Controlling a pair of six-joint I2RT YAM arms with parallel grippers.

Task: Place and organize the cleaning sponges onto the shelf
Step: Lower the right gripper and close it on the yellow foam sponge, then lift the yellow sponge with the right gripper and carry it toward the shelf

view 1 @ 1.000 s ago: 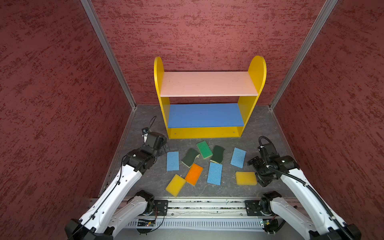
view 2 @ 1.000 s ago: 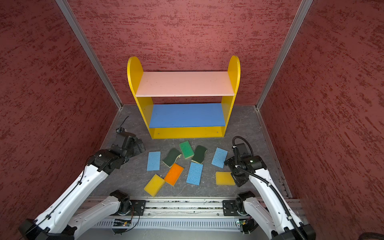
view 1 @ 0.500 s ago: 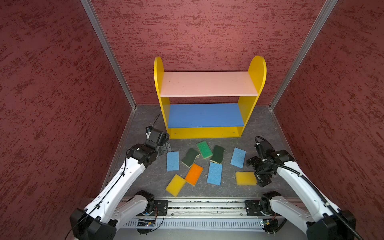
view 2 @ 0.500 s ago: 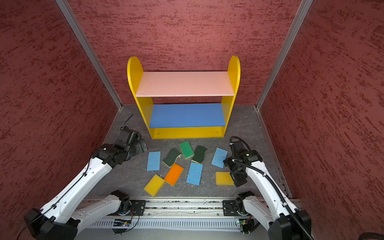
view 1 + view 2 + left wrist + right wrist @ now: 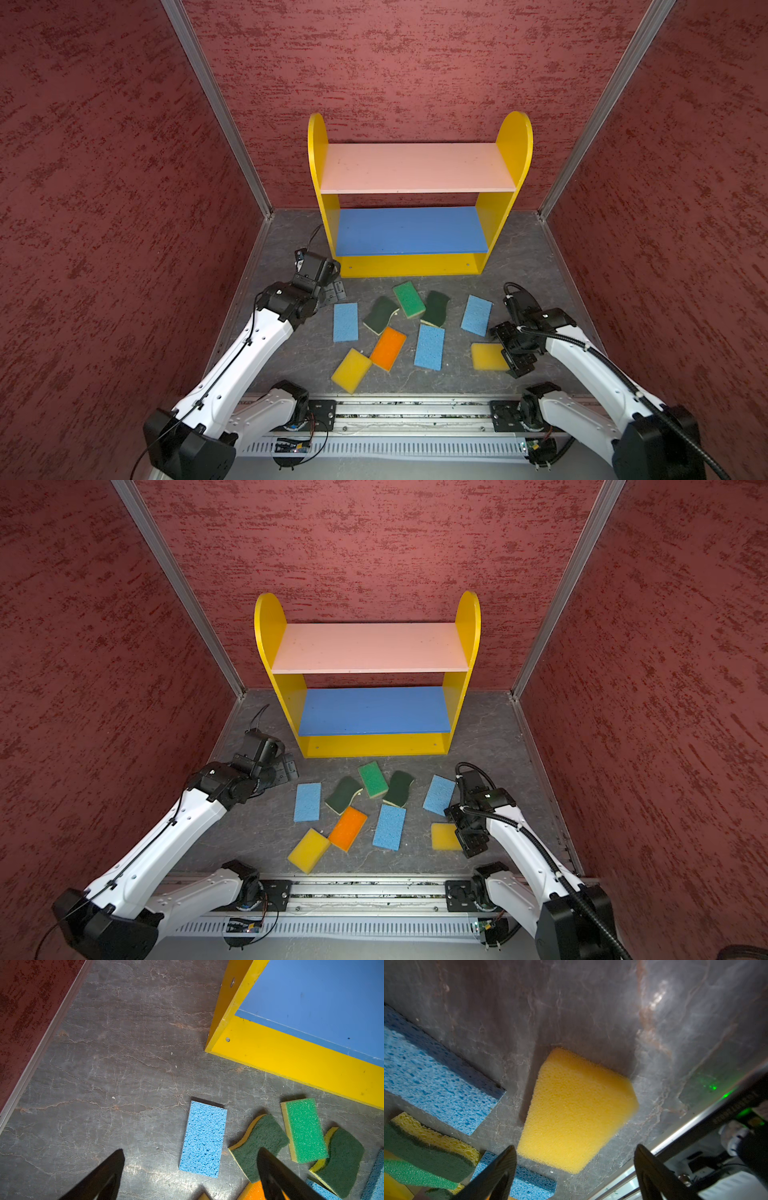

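The shelf [image 5: 415,168] stands at the back with its pink and blue boards [image 5: 374,710] bare. Several sponges lie on the floor in front of it: three blue [image 5: 345,321], one bright green [image 5: 409,299], two wavy dark green [image 5: 380,314], one orange [image 5: 387,348] and two yellow [image 5: 351,370]. My left gripper [image 5: 334,291] [image 5: 191,1150] hangs open above the leftmost blue sponge [image 5: 202,1138]. My right gripper [image 5: 509,353] [image 5: 575,1147] is open and low, its fingers either side of the near end of the right yellow sponge [image 5: 577,1109] [image 5: 444,836].
Red walls close in the grey floor [image 5: 291,249] on three sides. The rail with the arm bases [image 5: 415,415] runs along the front edge, just in front of the right yellow sponge. A second blue sponge [image 5: 431,1076] lies close beside the right gripper.
My left gripper has moved right, toward the shelf's left foot and the leftmost blue sponge. My right gripper has come down around the yellow sponge and its fingers have narrowed slightly.
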